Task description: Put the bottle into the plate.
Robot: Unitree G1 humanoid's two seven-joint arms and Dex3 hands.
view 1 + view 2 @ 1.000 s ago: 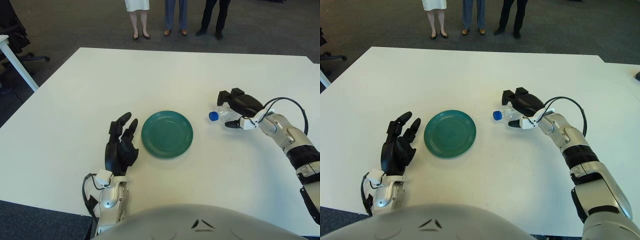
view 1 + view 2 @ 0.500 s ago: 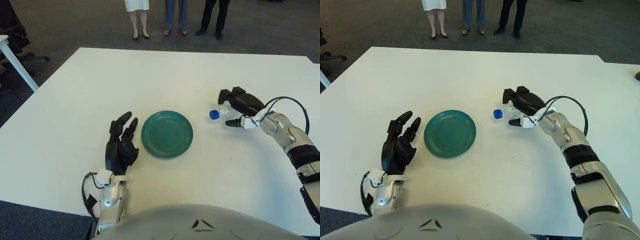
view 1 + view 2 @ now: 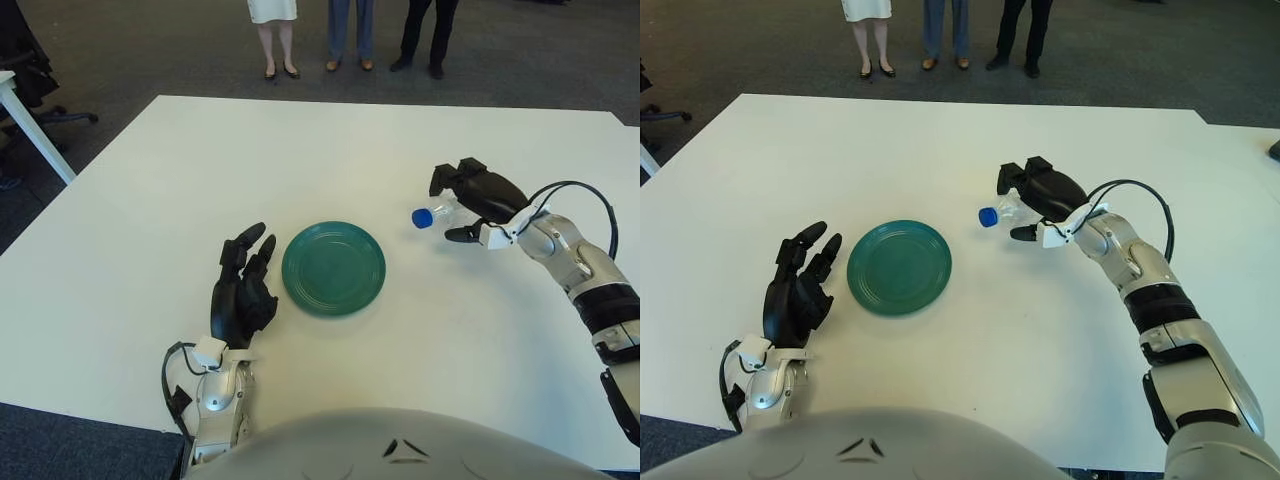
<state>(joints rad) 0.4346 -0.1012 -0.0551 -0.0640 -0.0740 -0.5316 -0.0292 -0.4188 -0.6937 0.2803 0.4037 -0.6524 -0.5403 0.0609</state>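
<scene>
Here the right hand (image 3: 475,200) grips the bottle (image 3: 432,213) right of the plate (image 3: 333,268).

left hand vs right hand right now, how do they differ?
The left hand holds nothing, fingers spread; the right hand is closed around the clear bottle, whose blue cap points toward the green plate. The left hand shows just left of the plate; the right hand is well off to the plate's right. Both are black three-finger hands over the white table.
</scene>
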